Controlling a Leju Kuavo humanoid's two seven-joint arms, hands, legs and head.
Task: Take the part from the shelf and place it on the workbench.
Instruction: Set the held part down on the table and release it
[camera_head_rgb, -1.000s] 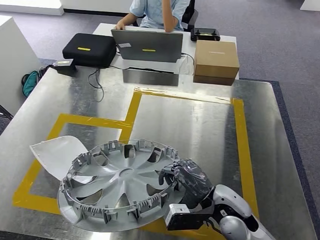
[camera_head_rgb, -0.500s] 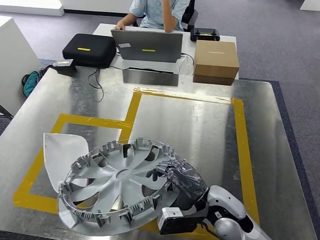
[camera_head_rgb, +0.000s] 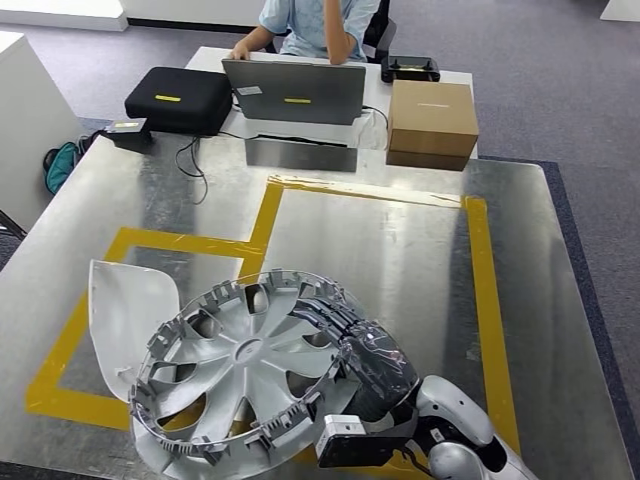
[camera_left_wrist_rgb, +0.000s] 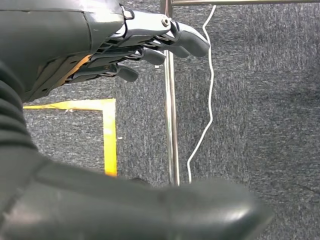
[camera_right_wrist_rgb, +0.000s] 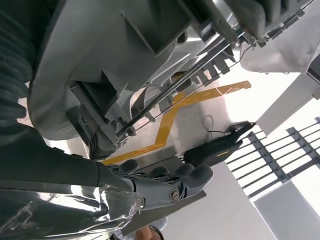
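The right hand (camera_head_rgb: 373, 370) is open at the rim of the silver wheel cover (camera_head_rgb: 245, 375), fingers (camera_right_wrist_rgb: 177, 177) stretched out. The wheel cover is tilted above the near part of the steel bench (camera_head_rgb: 392, 260), over the yellow tape (camera_head_rgb: 256, 240). A white panel (camera_head_rgb: 128, 315) lies beside the wheel cover. The left hand (camera_left_wrist_rgb: 124, 45) hangs with fingers apart, holding nothing.

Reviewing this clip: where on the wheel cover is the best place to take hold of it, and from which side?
At the rim, from the robot's right: the wheel cover is a wide, shallow disc lying tilted, inner side up, so probably only its thin clip-lined edge fits a grasp. The right hand is already at that right edge, but open. The white part crowds the left side.
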